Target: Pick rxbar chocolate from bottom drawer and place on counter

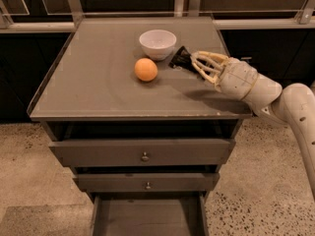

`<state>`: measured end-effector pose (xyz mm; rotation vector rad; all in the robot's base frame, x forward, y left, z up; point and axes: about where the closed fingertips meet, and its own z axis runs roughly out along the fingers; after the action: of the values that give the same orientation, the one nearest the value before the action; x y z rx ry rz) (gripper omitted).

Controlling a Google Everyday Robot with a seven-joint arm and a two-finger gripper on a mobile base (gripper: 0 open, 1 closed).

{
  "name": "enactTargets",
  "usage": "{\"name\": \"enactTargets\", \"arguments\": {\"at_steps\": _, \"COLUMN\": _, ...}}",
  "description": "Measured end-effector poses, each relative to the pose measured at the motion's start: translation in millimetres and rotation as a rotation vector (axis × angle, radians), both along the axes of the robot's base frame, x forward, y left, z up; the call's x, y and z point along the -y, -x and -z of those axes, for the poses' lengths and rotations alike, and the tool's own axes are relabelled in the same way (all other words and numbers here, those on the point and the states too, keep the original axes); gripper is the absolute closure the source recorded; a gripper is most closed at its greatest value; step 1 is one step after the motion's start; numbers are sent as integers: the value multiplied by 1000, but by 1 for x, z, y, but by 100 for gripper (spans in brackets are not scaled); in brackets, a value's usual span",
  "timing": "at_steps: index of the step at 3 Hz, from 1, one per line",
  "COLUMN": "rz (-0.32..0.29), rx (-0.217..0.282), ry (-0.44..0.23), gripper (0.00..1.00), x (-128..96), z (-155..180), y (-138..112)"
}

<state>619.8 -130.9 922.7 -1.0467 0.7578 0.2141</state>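
Note:
The black rxbar chocolate (181, 59) is in my gripper (196, 63), tilted, low over the grey counter (93, 90), just right of the white bowl. The fingers (206, 65) are opening around the bar's right end. My arm reaches in from the right over the counter's right side. The bottom drawer (147, 215) is pulled open at the bottom of the view and its grey floor shows nothing in it.
A white bowl (157, 43) stands at the back middle of the counter. An orange (145, 69) lies in front of it. Two knobbed drawers (144, 156) sit above the open one. A dark rail and shelf run behind the counter.

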Motion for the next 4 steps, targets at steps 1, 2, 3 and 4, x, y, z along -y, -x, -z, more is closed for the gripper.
{"name": "enactTargets", "arguments": {"at_steps": 1, "rz": 0, "rx": 0, "ry": 0, "gripper": 57, "x": 0, "z": 0, "y": 0}}
{"name": "enactTargets", "arguments": {"at_steps": 2, "rz": 0, "rx": 0, "ry": 0, "gripper": 34, "x": 0, "z": 0, "y": 0}}
{"name": "enactTargets", "arguments": {"at_steps": 3, "rz": 0, "rx": 0, "ry": 0, "gripper": 10, "x": 0, "z": 0, "y": 0}}
{"name": "enactTargets", "arguments": {"at_steps": 4, "rz": 0, "rx": 0, "ry": 0, "gripper": 0, "x": 0, "z": 0, "y": 0}}
